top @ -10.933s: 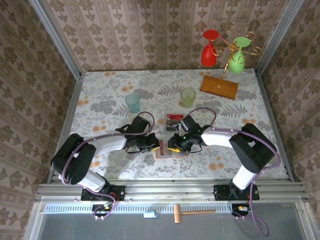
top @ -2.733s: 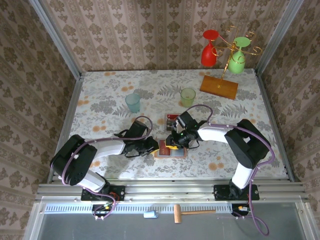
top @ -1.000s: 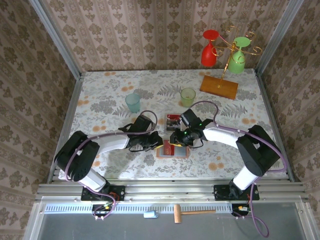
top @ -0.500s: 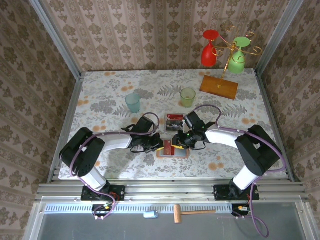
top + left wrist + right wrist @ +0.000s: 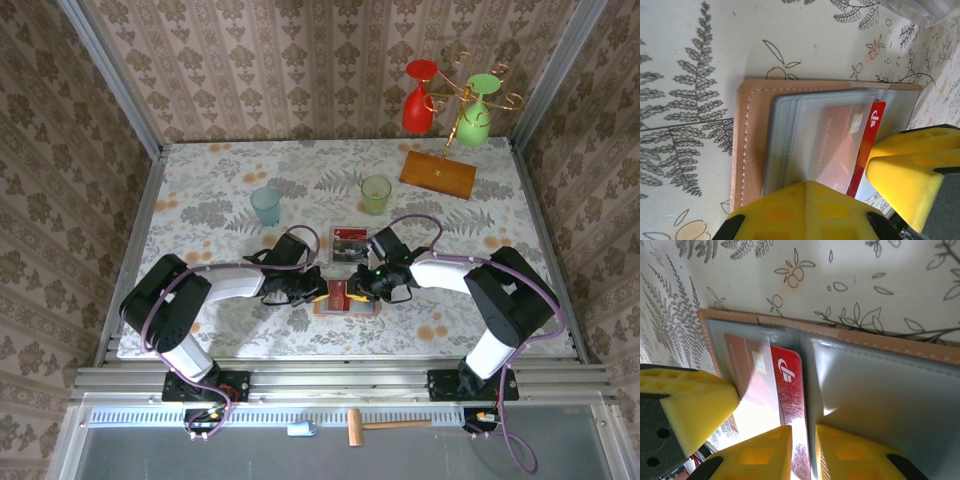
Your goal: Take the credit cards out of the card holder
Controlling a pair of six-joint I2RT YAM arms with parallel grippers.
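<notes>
The left pincer (image 5: 805, 200) has finished clenching over the last second. Its jaws are now fully together and bear down on the 9 o'clock side of the card holder (image 5: 752, 150). Whether they pinch a pocket layer or only press on it, I cannot tell. The card holder lies open and flat on the table (image 5: 230, 190), toward 6 o'clock of the table's middle and between the two arms, with its salmon border and grey-blue pockets facing up. In the same second the right pincer (image 5: 804, 440) has shifted a little over the holder, and its jaws have narrowed. In the right wrist view they stand almost closed, with the long edge of the red credit card (image 5: 787, 385) running between them. I read that as about to grasp the card, though the clear pocket edge sits close beside it. The card is part-way out: one half shows pale through the pocket film and the bare red half pokes toward the spine. So the holder is now pinned and this card is about to be gripped, and the extraction is underway, not finished. The grip and a clean slide away from the left pincer look like what remains. A dark card (image 5: 349, 238) lies on the table at the holder's 12 o'clock, apart from it.
</notes>
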